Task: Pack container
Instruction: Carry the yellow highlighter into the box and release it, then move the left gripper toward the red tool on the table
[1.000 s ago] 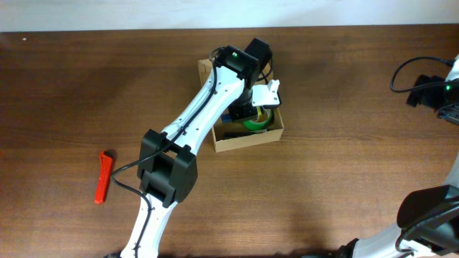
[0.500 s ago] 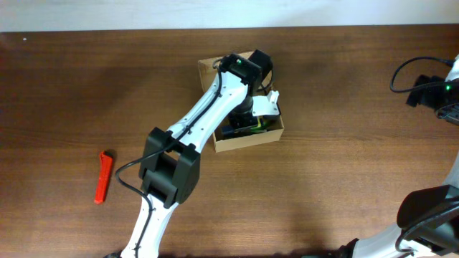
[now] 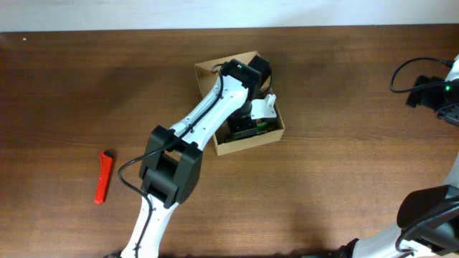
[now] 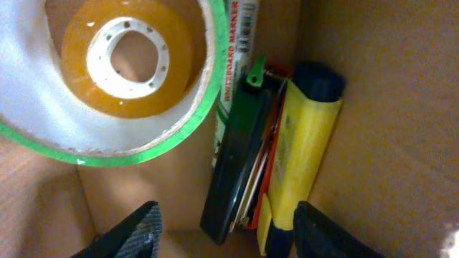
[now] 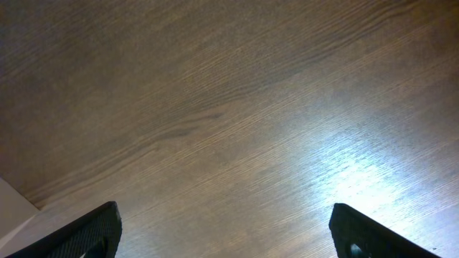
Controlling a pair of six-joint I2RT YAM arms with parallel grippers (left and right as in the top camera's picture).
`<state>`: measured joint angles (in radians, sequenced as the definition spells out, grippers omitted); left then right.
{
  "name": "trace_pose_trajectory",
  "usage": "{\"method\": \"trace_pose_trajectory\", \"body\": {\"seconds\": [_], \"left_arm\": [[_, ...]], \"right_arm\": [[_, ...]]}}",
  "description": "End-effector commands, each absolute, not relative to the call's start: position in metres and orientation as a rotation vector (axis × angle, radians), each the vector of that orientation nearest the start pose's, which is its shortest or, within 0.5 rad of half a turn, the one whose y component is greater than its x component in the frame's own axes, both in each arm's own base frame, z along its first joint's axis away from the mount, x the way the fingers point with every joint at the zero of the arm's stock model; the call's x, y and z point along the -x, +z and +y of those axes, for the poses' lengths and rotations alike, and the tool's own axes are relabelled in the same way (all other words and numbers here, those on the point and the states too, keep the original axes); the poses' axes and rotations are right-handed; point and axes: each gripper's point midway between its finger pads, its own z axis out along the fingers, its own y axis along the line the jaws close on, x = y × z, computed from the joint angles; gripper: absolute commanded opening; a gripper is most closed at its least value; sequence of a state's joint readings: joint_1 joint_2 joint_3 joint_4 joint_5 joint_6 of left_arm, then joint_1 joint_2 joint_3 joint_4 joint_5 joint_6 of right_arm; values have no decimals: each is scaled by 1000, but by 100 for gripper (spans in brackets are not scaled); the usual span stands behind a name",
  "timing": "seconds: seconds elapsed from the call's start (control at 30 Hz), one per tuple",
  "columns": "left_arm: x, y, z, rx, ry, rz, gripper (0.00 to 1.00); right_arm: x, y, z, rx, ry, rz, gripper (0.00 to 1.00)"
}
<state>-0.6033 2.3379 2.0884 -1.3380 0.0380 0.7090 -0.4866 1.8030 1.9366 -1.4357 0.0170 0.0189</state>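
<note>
The container [image 3: 251, 142] sat near the middle of the table [image 3: 344, 179], a bit toward the far edge, with its top open. The left arm reached down into it.

Inside the box, the left gripper [image 4: 228, 233] had its two fingers apart, and the near ends of two things were between them. It held nothing. Just ahead of it were the things in the box: a green tape roll [image 4: 107, 93] to one side, a whiteboard marker [image 4: 242, 29] beside the roll, a dark flat thing [image 4: 237, 165], and a yellow thing with a dark cap [image 4: 305, 150] against the box wall. Something red and thin showed between the last two – too hidden to name.

The right gripper [image 5: 226, 229] hung over bare wood, far off to the right side. Its fingers were wide apart and it held nothing.

So a good part of the packing looked done – several things lay in the box. One red thing [image 3: 105, 176] lay out on the table, well apart from the box. It probably had to go in too. After that, the flap would likely need closing.
</note>
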Motion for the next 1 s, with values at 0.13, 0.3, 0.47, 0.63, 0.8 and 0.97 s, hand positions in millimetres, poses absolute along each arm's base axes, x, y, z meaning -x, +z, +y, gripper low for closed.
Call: {"method": "trace_pose_trajectory", "body": {"seconds": [0.13, 0.3, 0.47, 0.63, 0.8, 0.97], "left_arm": [[-389, 110, -270, -1766, 4, 2458, 49], [-406, 219, -252, -1446, 159, 2371, 40], [-411, 295, -174, -1024, 216, 2403, 41], [-391, 283, -75, -671, 259, 2502, 41], [-323, 217, 14, -270, 287, 2815, 32], [-275, 149, 58, -47, 274, 3057, 26]], "right_arm": [[-334, 233, -177, -715, -106, 2768, 93], [-335, 233, -178, -715, -107, 2766, 93], [-332, 232, -172, -709, -68, 2785, 93], [-330, 232, -168, -706, -44, 2793, 93], [-332, 232, -167, -697, -30, 2788, 93], [-333, 232, -167, -691, -34, 2785, 93]]}}
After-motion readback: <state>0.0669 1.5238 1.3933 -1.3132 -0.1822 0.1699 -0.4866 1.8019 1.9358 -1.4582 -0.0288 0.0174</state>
